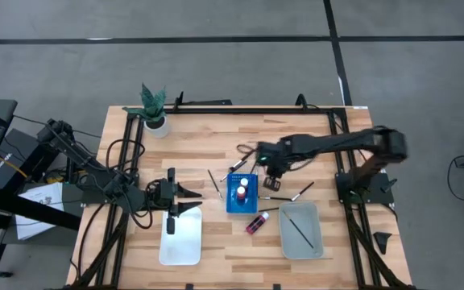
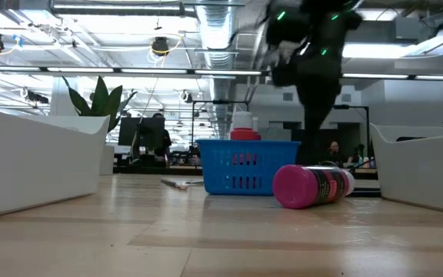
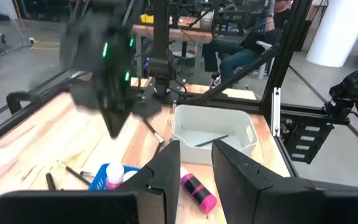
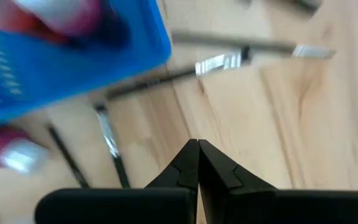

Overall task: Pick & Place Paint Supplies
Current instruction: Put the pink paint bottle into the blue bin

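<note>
In the blue rack (image 1: 242,193) stand two bottles; one bottle (image 1: 256,223) and brushes (image 1: 274,196) remain on the desk (image 1: 216,145). Right gripper (image 1: 272,172) closed, empty; left gripper (image 1: 190,200) part-open, empty.

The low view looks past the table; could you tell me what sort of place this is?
Probably an open lab or workshop: bare ceiling ducts, hanging lamps, and a person seated at benches behind the blue rack.

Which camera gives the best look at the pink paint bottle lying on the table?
The low view: the pink bottle lies large and unblocked. The high view shows it small, the left wrist partly hidden, the right wrist blurred at the edge.
</note>
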You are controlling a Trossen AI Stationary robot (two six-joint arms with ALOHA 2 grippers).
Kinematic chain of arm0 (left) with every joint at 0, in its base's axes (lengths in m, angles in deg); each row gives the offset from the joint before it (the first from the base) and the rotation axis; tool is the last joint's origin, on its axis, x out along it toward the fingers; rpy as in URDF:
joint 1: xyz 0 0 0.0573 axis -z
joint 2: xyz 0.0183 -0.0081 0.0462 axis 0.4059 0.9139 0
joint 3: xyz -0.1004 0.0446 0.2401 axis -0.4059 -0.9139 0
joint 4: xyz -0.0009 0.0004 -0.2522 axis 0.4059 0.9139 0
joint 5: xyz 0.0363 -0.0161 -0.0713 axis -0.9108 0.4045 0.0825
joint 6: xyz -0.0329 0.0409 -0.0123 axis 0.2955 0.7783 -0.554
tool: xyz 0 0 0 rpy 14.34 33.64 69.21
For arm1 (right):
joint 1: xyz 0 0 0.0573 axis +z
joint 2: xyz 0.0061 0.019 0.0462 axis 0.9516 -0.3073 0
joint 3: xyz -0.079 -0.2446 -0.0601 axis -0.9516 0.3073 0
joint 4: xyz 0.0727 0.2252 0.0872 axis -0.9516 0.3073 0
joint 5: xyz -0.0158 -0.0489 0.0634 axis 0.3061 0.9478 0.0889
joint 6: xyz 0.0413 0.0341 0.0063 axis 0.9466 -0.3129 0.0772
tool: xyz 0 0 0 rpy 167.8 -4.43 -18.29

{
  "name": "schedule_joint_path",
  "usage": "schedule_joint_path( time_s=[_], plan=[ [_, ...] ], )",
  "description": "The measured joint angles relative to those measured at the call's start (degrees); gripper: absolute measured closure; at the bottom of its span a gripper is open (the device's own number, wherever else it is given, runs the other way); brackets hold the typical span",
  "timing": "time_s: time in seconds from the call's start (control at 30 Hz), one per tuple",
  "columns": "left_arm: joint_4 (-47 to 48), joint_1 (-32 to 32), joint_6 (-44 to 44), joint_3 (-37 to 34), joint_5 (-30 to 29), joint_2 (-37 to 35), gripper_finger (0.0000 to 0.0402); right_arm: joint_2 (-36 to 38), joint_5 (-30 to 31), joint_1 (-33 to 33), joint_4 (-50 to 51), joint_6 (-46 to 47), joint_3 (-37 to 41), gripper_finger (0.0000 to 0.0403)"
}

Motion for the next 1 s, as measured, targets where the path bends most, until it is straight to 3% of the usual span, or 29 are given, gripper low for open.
schedule_joint_path(
  time_s=[0.27, 0.47, 0.67, 1.0],
  plan=[
    [0.5, -0.3, 0.0, 0.0, -2.0, 0.0, 0.0316, 25.6, 3.7, 4.4, -20.1, 3.6, 18.4, 0.0403],
    [2.3, -1.6, -0.1, 0.0, -2.7, 0.0, 0.0316, 37.0, 12.3, 9.8, -25.9, 6.5, 26.5, 0.0403],
    [3.4, -2.6, -0.1, 0.0, -2.9, 0.0, 0.0316, 41.4, 15.5, 15.7, -31.8, 7.1, 30.5, 0.0403],
    [3.4, -2.6, -0.5, 0.0, -2.8, 0.0, 0.0316, 36.4, 13.5, 25.7, -37.1, 7.8, 30.7, 0.04]
  ],
)
